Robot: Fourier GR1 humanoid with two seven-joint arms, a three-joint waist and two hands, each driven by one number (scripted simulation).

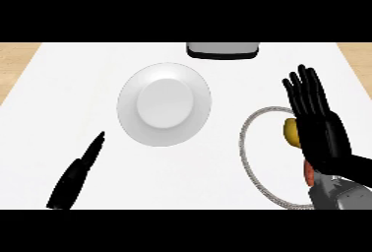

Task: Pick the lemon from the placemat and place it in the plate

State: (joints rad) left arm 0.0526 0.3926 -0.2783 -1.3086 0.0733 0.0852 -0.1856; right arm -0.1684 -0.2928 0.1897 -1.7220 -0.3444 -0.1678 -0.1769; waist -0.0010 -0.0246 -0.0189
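Lemon (290, 133) on placemat (247, 147), seemingly behind open right hand (320, 123)

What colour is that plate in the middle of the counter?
White all over, with no pattern; the plate shows plainly in the head view.

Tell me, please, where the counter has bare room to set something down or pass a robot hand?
Bare counter lies between the plate and the placemat's rim, and below the plate beside the left robot hand. It is crowded on the placemat, where the right robot hand covers the lemon.
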